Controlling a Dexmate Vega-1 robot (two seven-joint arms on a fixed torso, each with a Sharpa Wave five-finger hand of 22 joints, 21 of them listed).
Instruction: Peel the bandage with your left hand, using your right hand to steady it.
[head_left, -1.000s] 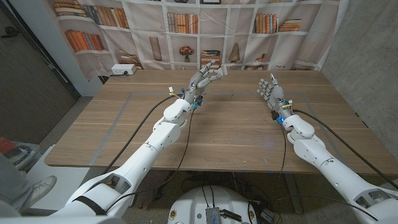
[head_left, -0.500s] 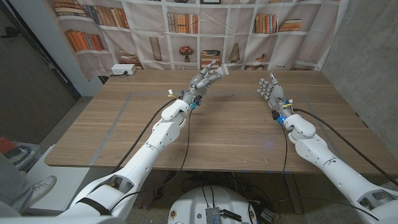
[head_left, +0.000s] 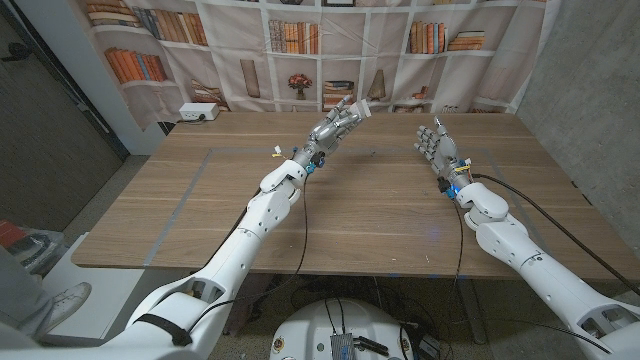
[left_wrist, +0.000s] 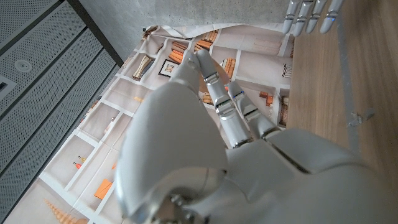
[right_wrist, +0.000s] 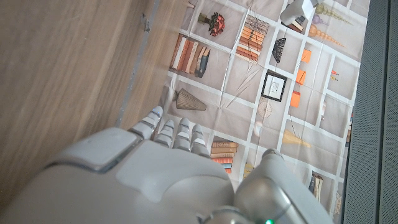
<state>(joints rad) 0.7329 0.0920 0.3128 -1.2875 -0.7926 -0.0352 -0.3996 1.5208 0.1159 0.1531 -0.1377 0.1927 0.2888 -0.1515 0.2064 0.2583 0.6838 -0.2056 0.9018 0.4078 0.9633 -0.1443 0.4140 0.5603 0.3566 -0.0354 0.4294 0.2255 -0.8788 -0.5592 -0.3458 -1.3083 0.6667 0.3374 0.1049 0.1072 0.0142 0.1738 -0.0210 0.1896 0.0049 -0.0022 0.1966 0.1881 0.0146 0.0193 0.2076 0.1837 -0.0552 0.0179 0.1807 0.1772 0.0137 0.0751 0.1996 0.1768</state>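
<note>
Head view: left hand (head_left: 338, 122) raised over the far part of the wooden table (head_left: 380, 210), fingers drawn together, pinching a small pale bandage (head_left: 362, 107) at the fingertips; its long axis cannot be told. Right hand (head_left: 436, 146) stands apart to the right, fingers upright, close together, holding nothing. Bookshelf-print curtain (head_left: 300, 50) behind; white power strip (head_left: 197, 111) at the table's far left corner.

Left wrist view: left hand (left_wrist: 211, 143), fingers (left_wrist: 214, 81) extended toward the curtain; right hand's fingertips (left_wrist: 308, 15) beyond the table edge.

Right wrist view: right hand (right_wrist: 155, 168), fingers side by side; the bandage (right_wrist: 300, 9) shows in the left hand against the curtain.
</note>
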